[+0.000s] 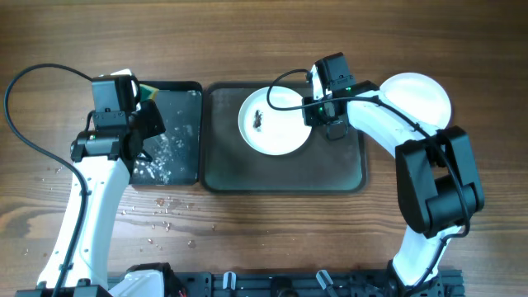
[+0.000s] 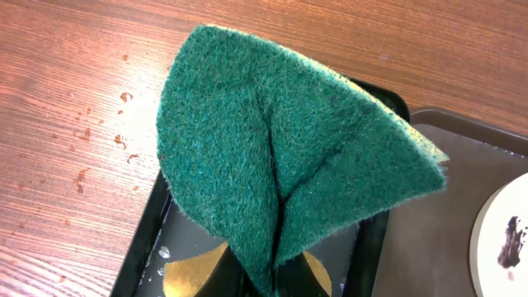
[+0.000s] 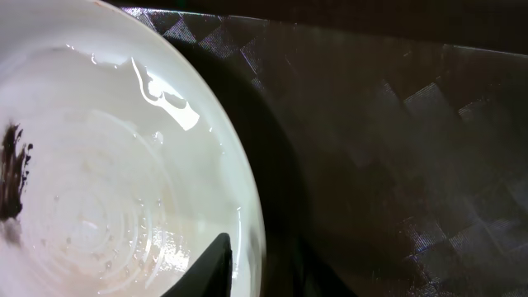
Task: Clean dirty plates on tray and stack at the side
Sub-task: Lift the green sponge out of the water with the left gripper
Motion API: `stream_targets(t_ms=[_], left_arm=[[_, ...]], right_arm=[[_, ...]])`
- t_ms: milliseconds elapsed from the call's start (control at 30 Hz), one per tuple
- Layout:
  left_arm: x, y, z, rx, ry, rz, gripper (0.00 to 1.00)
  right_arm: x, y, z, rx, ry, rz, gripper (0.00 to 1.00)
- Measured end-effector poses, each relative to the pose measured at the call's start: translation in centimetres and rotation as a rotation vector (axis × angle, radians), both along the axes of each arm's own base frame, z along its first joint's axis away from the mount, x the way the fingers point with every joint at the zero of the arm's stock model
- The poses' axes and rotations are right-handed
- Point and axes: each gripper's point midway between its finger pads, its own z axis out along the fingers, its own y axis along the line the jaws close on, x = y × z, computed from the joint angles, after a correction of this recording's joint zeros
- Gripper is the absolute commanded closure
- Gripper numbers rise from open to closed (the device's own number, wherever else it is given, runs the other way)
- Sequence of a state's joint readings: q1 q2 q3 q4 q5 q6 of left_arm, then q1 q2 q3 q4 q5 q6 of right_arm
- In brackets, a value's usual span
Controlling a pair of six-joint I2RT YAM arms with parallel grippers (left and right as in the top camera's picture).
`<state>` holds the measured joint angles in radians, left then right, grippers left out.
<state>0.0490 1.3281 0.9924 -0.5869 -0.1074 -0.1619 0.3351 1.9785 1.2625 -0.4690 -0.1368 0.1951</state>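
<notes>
A white plate (image 1: 276, 124) with a black smear (image 1: 259, 120) lies on the dark grey-green tray (image 1: 330, 177). My right gripper (image 1: 316, 111) sits at its right rim. In the right wrist view one finger (image 3: 210, 268) lies over the wet inside of the plate (image 3: 99, 165) and the other shows dimly outside the rim, so my right gripper (image 3: 264, 276) straddles the rim, slightly open. A second white plate (image 1: 417, 95) rests on the table at the right. My left gripper (image 2: 276, 289) is shut on a folded green sponge (image 2: 272, 148) above the black tray's far end.
The glossy black tray (image 1: 177, 165) left of the grey-green one is wet with suds. Water droplets (image 1: 157, 210) speckle the wooden table in front of it. In the left wrist view the smeared plate's edge (image 2: 503, 239) shows at the right.
</notes>
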Motion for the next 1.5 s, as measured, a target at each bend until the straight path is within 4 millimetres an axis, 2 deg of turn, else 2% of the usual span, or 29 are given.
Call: stream_targets(t_ms=[300,500,800,1133,1500], left_arm=[[0.1,0.0,0.1,-0.001,-0.004,0.000,0.96],[0.1,-0.7,0.0,-0.031,-0.006,-0.023,0.96],[0.2,-1.0,-0.5,-0.046,0.009,-0.034,0.96],[0.4,-1.4,-2.9,-0.070,0.077,-0.045,0.96],[0.5,-1.4,-4.2,-0.075,0.113,-0.046,0.96]], right_arm=[[0.0,0.0,0.0,0.000,0.000,0.000,0.73],[0.0,0.0,0.0,0.000,0.000,0.001,0.80],[0.0,0.0,0.0,-0.003,0.000,0.006,0.96],[-0.1,0.0,0.0,0.011,0.012,-0.021,0.96],[-1.4,2.0,0.3,0.141,0.094,-0.043,0.96]])
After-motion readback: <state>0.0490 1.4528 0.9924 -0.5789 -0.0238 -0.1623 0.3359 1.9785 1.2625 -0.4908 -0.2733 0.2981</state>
